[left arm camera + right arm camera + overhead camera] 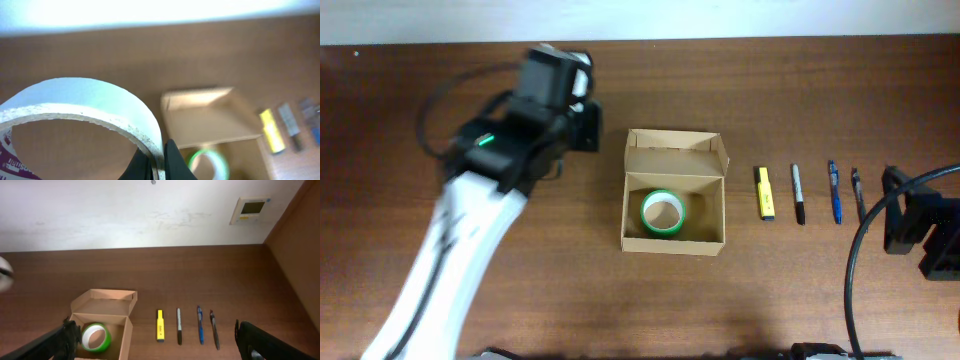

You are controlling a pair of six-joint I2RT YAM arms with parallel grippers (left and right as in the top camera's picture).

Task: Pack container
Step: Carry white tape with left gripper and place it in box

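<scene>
Nearby, container, highlighter, perhaps three pens

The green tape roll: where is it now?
In the overhead view the green tape roll lies inside the open tan cardboard box mid-table, toward its left wall; the yellow highlighter lies right of the box.

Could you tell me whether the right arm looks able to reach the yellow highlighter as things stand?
Probably yes: the yellow highlighter lies uncovered, right of the container, and only three pens lie between it and the open right gripper.
</scene>
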